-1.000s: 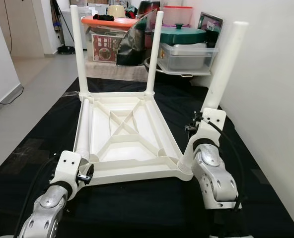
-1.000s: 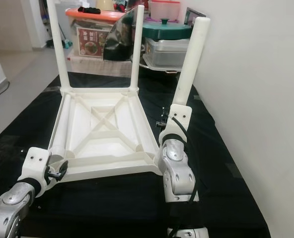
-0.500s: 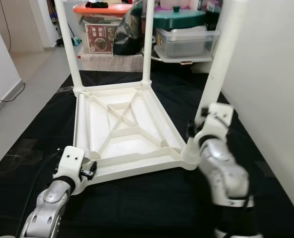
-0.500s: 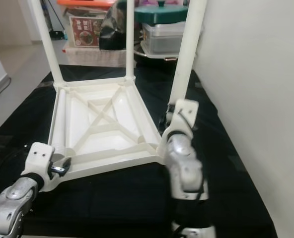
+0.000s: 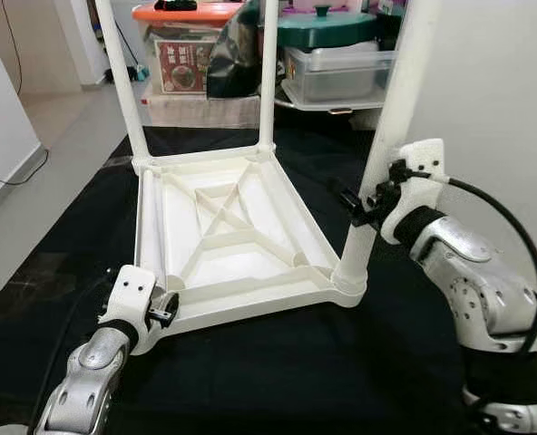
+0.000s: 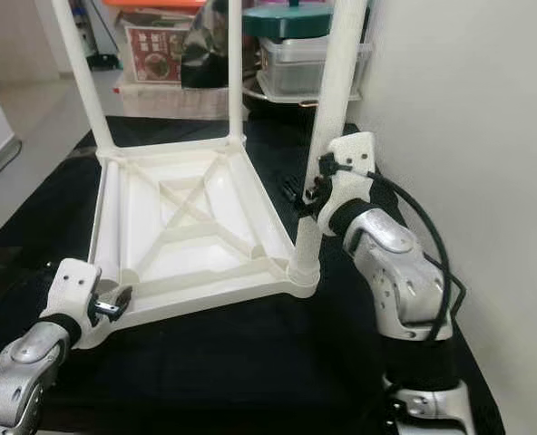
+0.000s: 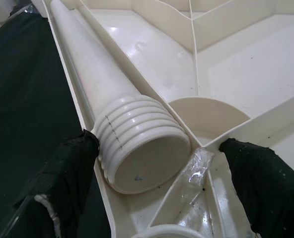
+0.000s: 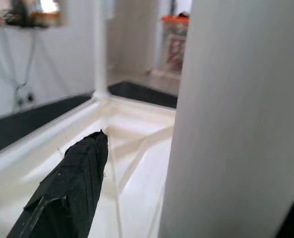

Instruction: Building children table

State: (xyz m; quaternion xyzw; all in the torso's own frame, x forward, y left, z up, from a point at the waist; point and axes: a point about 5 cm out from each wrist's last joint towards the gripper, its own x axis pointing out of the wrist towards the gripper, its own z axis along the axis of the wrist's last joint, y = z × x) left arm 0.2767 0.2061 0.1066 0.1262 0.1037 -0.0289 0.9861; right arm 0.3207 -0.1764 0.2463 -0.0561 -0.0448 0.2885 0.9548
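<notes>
Right end effector (image 5: 364, 201) is open at the upright table leg (image 5: 386, 136) mid-height.

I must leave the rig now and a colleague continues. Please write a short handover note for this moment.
Right gripper: open at the white plastic leg standing upright in the near right corner socket of the upturned white plastic table top.
Left gripper: open, fingers either side of the threaded end of the loose white leg lying inside the top along its left edge.
Done: three legs upright, two at the far corners.
Left: lift the loose leg, fit it into the near left corner, then turn the table over.
</notes>
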